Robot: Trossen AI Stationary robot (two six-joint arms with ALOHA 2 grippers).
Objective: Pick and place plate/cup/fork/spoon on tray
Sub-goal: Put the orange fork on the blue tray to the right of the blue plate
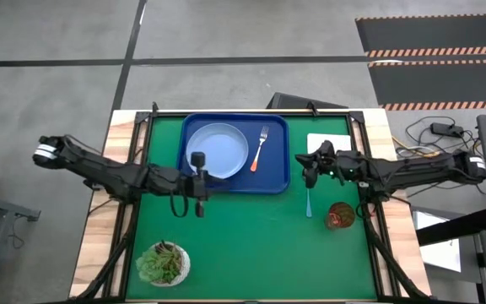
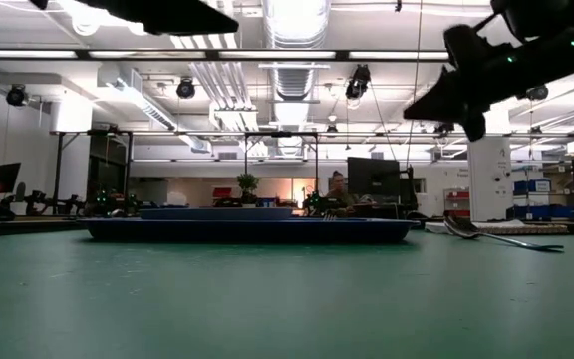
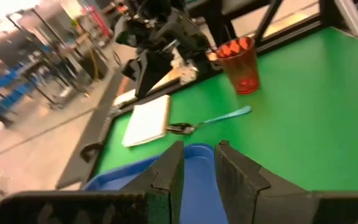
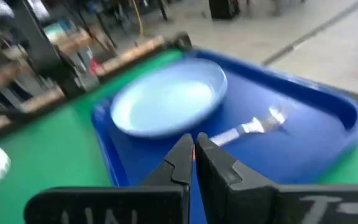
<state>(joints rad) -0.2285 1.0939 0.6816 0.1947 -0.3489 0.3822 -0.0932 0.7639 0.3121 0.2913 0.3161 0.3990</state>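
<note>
Plate (image 1: 217,149) and fork (image 1: 260,147) already lie inside the dark-blue tray (image 1: 278,179), which sits toward the far middle of the green worktop (image 1: 251,245). The pale-blue plate fills the tray's left half; the fork rests just to its right, orange handle pointing toward the near rim and tines toward the far rim, not touching the plate.

Off the tray, the spoon (image 1: 309,203) lies on the worktop just beyond the tray's right near corner, its light-blue handle running toward the near edge. The dark-red cup (image 1: 340,215) stands upright a little farther right and nearer, close to the spoon but apart from it. A white square pad (image 1: 327,142) sits at the far right, and a small potted succulent (image 1: 164,263) stands at the near left corner.

The left tool (image 1: 198,181) hangs over the tray's near-left rim beside the plate, its fingers (image 3: 169,171) parted with nothing between them. The right tool (image 1: 310,169) hovers just past the tray's right edge, above the spoon's bowl end; its fingers (image 4: 180,158) are pressed together and hold nothing
</note>
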